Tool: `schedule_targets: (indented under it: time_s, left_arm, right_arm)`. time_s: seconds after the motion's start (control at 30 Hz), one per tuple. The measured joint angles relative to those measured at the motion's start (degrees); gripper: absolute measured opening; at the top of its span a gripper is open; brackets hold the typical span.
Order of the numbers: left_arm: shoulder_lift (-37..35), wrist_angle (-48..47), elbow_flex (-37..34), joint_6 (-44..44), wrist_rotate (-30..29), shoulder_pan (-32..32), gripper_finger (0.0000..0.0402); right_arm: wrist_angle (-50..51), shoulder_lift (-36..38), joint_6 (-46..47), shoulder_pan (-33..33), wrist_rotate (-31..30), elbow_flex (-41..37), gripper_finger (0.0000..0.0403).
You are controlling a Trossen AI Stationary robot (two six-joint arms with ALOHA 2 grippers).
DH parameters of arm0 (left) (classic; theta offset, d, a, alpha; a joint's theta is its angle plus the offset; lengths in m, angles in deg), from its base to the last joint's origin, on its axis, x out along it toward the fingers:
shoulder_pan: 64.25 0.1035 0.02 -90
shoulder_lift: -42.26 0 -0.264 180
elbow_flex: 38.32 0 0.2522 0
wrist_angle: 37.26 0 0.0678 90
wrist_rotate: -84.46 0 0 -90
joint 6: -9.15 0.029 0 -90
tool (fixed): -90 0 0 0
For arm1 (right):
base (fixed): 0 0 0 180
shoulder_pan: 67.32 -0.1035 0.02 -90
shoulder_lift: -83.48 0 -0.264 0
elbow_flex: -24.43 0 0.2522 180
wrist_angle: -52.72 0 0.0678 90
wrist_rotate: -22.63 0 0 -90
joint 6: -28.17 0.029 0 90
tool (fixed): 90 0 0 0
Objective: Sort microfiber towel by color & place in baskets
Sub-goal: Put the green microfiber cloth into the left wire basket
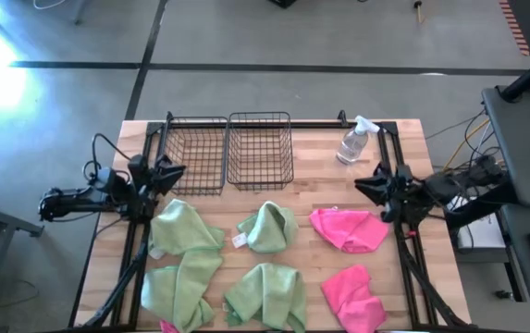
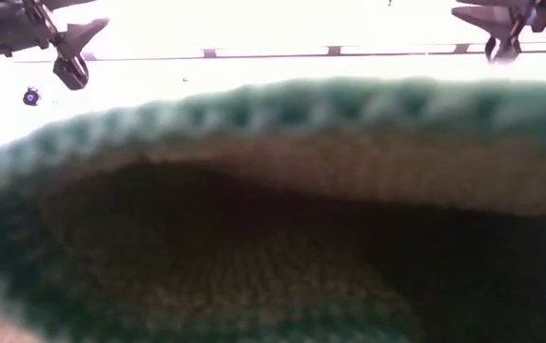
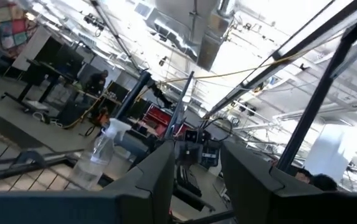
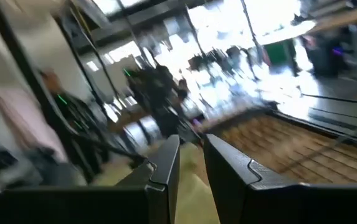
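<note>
Beside the two empty black wire-grid baskets (image 1: 230, 151), both dark grippers, left (image 1: 174, 172) and right (image 1: 368, 182), hover slightly open and empty above green and pink microfiber towels (image 1: 266, 227).

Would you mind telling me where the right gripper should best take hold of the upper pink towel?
Probably from straight above, pinching the raised crumpled middle of the upper pink towel: it lies bunched on the table, clear of its neighbours, just beside the right gripper.

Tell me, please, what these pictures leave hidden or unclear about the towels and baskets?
- Low view: a green towel pressed against the lens blocks the table and both baskets.
- High view: a pink scrap and the near towels are cut by the bottom edge, so the count is uncertain.
- Right wrist view: blur hides which towel lies below the right gripper.
</note>
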Motion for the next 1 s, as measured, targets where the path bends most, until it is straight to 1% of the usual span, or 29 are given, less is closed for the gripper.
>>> schedule_targets:
  time_s: [0.13,0.23,0.33,0.43,0.57,0.63,0.73,0.83,1.0]
  left_arm:
    - [3.19,-2.50,5.54,5.28,2.94,0.00,0.0116]
    - [6.15,-10.22,12.64,10.73,3.17,0.00,0.0116]
    - [9.77,-24.31,21.81,14.87,3.13,0.00,0.0116]
    - [13.69,-39.08,30.56,15.85,2.80,0.00,0.0116]
    - [17.90,-56.09,39.71,15.40,3.17,0.00,0.0116]
    - [19.15,-62.06,42.93,13.96,3.43,0.00,0.0116]
    - [19.80,-65.25,45.11,11.20,4.16,0.00,0.0116]
    - [19.48,-65.57,44.91,8.87,6.74,0.00,0.0116]
    - [18.71,-70.51,41.77,1.91,7.29,-0.02,0.0116]
  right_arm:
    - [16.12,-8.58,3.17,0.81,-1.83,11.50,0.0068]
    - [27.28,-14.88,7.10,2.06,-1.82,18.58,0.0068]
    - [34.73,-19.45,9.14,3.41,-1.85,25.05,0.0068]
    - [40.60,-22.82,11.93,4.90,-1.80,30.39,0.0068]
    - [50.57,-26.15,20.93,7.07,-1.53,36.37,0.0068]
    - [56.25,-27.64,26.05,7.74,-1.10,38.96,0.0068]
    - [63.91,-30.29,31.92,8.05,-0.75,41.98,0.0068]
    - [69.24,-33.10,35.22,8.21,-0.12,44.06,0.0068]
    - [72.24,-37.77,36.73,8.49,2.18,45.78,0.0068]
